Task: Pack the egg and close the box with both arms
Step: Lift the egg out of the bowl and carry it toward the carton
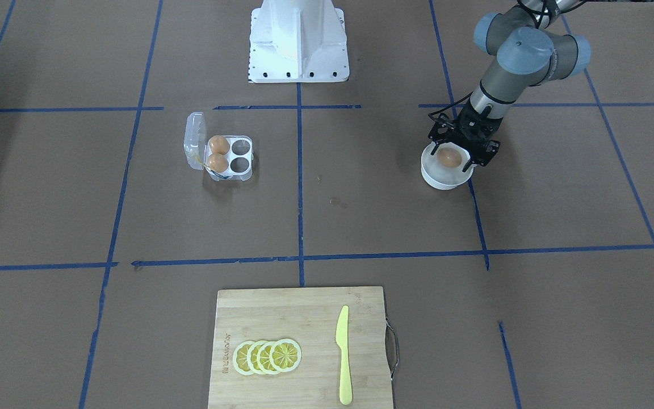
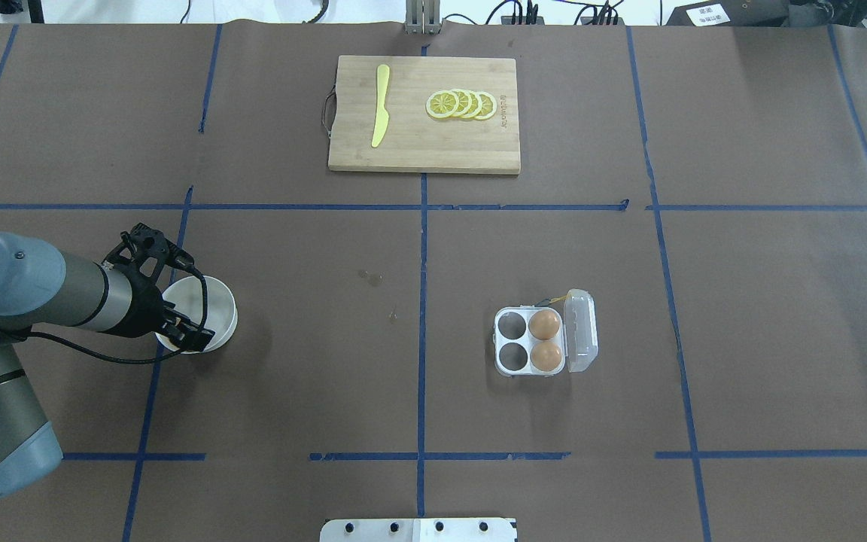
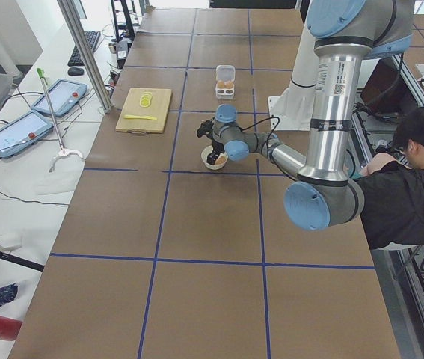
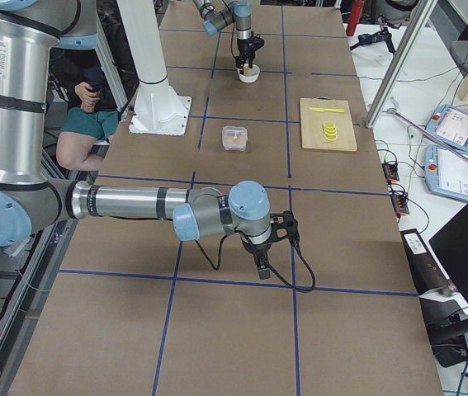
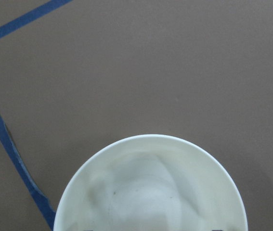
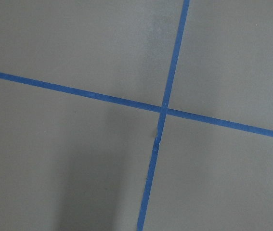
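my left gripper (image 1: 452, 158) was black, its arm (image 1: 508, 68) grey with light-blue caps. the egg (image 1: 448, 157) was orange-brown, the bowl (image 1: 437, 177) white, the box (image 1: 242, 165) clear. at lower centre, lemon slices (image 1: 267, 357) and knife (image 1: 343, 355) were yellow; table (image 1: 361, 199) brown with blue gridlines.

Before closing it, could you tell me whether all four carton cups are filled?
No, the box holds two eggs; its other two cups are empty.
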{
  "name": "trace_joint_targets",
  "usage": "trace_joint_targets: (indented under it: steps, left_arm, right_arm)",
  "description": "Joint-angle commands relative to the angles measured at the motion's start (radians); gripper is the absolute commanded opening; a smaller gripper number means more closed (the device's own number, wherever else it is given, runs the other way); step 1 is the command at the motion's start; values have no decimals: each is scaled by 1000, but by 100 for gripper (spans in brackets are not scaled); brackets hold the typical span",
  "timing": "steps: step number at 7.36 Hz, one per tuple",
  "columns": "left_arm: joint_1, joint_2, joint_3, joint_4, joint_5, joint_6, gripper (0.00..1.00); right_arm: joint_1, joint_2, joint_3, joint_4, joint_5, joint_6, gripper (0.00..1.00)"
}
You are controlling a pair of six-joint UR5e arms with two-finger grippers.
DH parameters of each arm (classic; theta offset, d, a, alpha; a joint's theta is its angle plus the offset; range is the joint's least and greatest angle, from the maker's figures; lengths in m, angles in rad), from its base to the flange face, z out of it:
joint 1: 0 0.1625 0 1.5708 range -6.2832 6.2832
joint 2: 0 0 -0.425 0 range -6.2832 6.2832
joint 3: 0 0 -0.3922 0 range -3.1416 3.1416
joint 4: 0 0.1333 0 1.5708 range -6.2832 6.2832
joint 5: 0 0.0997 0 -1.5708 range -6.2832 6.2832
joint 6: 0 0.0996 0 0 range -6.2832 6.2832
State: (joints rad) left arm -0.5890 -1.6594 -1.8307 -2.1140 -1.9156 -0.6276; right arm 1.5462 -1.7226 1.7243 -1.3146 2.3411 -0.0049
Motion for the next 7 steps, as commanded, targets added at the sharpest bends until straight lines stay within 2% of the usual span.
trace_joint_targets:
  steps: [1,4,5,6,7]
  left_arm:
    - [9,1,14,0,24,0,86]
    - [23,3,16,0,24,0,87]
    - [25,1,14,0,24,0,83]
    - [25,1,16,0,24,2,68]
    - [25,1,14,2,26,2,67]
  right_arm:
    - [0,0,0,0,0,-1,100]
    - [0,0,0,0,-2,0,100]
    - [0,0,1,0,-2,0,100]
    - [0,0,1,0,-2,0,100]
    - [0,0,1,0,-2,0,100]
